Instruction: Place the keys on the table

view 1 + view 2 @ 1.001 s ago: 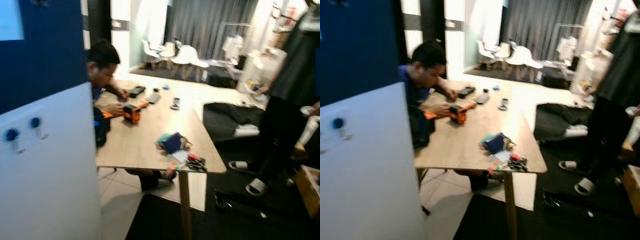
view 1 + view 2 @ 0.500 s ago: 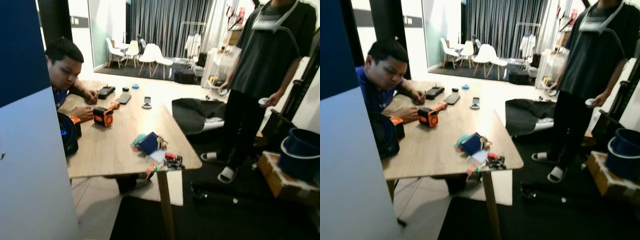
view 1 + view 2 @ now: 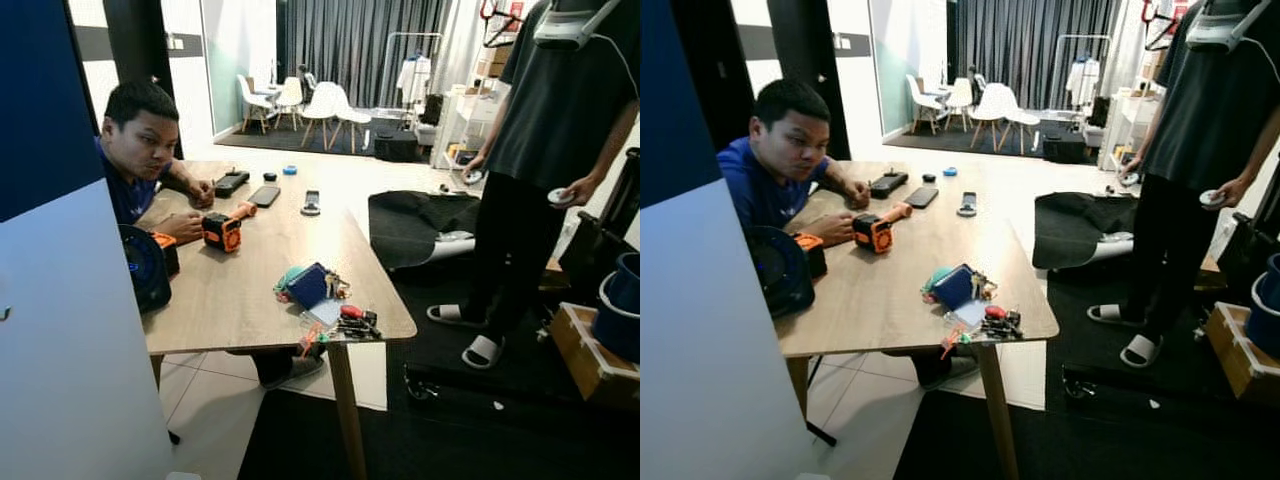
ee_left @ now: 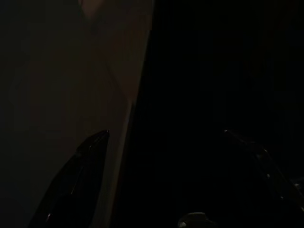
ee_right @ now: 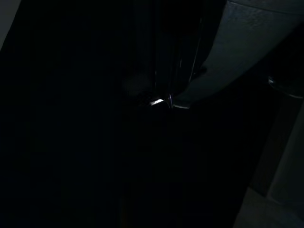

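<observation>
Keys on wooden table, left jaws spread in dark wrist view

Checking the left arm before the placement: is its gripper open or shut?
Open: in the dark left wrist view the left gripper has its two fingers wide apart.

Two long black fingers of the left gripper are made out in the very dark left wrist view, tapered to narrow tips with faint glints along their edges. In the right wrist view, a small bright metallic highlight is seen amid darkness.
</observation>
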### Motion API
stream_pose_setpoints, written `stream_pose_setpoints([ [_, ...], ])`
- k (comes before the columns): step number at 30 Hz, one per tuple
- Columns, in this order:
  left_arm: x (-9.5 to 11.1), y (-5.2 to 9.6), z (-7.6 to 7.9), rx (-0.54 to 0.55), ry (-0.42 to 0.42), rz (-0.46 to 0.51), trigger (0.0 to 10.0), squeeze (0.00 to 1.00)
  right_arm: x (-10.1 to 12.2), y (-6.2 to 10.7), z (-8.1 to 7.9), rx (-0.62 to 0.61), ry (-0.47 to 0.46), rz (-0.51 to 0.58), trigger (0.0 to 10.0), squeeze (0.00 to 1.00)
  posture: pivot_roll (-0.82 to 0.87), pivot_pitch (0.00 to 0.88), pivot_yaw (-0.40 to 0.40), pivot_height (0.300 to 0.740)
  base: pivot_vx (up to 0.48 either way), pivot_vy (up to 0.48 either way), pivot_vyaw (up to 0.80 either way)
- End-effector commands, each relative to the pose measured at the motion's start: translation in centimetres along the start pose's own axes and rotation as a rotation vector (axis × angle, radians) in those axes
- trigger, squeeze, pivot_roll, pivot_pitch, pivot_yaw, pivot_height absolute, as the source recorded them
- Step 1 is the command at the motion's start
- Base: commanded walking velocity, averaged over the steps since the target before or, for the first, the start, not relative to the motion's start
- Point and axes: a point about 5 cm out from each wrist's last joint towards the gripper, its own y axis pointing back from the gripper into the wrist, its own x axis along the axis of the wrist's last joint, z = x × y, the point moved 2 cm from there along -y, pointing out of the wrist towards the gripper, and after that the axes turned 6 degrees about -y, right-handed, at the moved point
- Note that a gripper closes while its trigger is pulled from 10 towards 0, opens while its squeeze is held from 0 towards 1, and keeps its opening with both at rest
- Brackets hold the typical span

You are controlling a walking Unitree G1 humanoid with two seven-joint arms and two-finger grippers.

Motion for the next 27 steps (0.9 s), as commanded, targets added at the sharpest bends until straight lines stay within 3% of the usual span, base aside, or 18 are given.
stream_pose_setpoints([
  [1,-0.27,0.03,0.42,-0.009,-0.001,-0.016,10.0,0.00,0.19,0.02,0.12,-0.007,0.003,0.013,10.0,0.00,0.05,0.000,-0.011,0.740,0.000,-0.480,0.00],
  [13,-0.38,0.07,0.21,-0.011,-0.013,-0.021,10.0,0.00,-0.13,0.11,0.12,-0.008,-0.001,0.009,10.0,0.00,0.05,0.000,-0.007,0.740,0.000,-0.480,0.00],
  [27,0.22,-0.27,0.18,-0.047,-0.068,-0.030,10.0,0.00,-0.34,0.22,0.30,-0.024,-0.022,0.012,10.0,0.00,0.05,0.004,0.011,0.740,0.000,0.000,0.00],
])
